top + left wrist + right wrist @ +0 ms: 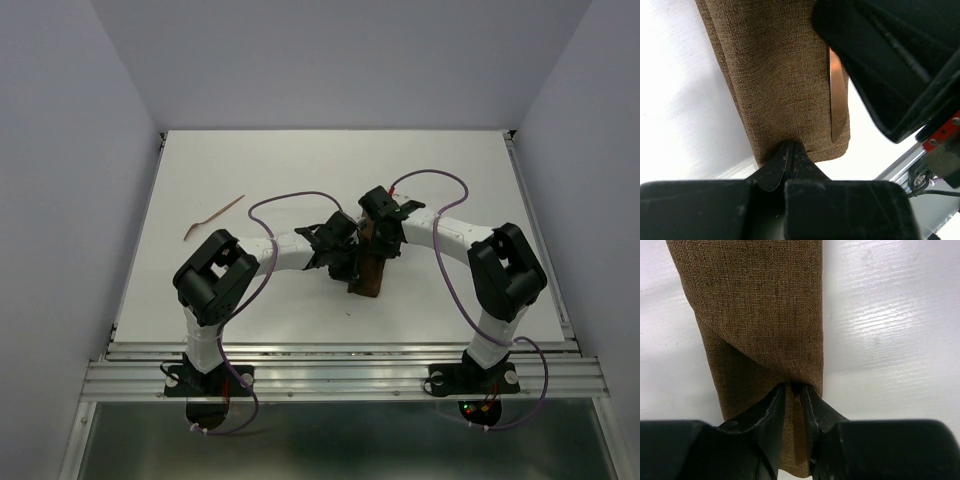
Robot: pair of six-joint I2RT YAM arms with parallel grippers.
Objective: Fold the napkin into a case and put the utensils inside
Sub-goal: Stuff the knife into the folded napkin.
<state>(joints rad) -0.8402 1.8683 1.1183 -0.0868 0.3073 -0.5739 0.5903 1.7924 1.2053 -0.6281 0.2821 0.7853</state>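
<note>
Loading the case (765, 315): left jaws clenched at its edge, right jaws slightly parted around one utensil (799, 440), grip uncertain; next probably means fetching the other utensil (212, 218), far left.

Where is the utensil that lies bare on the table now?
In the top view, the loose utensil lies on the left part of the table, far left of the case and touching nothing else.

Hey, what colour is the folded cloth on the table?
The cloth is plain dark brown with a coarse weave, seen best in the right wrist view.
</note>
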